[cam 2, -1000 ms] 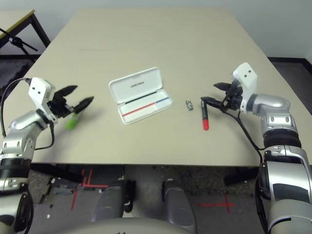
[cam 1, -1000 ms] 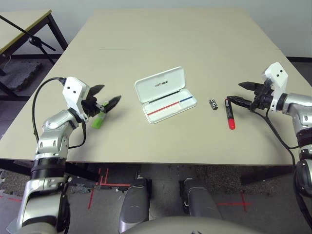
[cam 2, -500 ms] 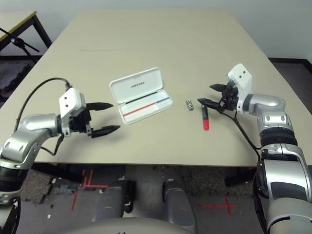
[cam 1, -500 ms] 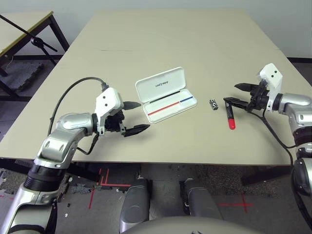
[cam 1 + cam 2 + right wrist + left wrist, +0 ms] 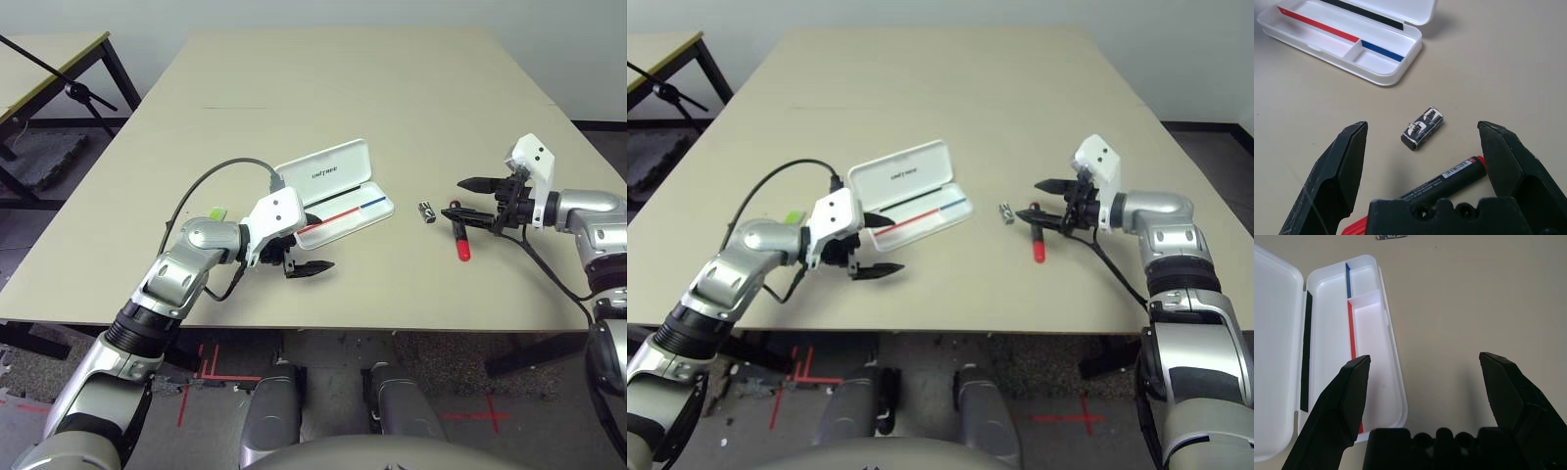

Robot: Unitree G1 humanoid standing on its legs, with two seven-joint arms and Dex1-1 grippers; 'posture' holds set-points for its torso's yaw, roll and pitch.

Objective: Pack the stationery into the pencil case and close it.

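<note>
One highlighter [image 5: 217, 212] far left on table [image 5: 392, 88]. Left gripper [image 5: 306, 257] spread, empty, beside one open, empty case [image 5: 333, 192]. One small eraser, one marker [image 5: 459, 235] under spread right gripper [image 5: 468, 199].

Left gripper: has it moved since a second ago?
Yes. The left gripper, open and empty, has swung rightward from the lime-green highlighter to the near left corner of the open pencil case.
</note>
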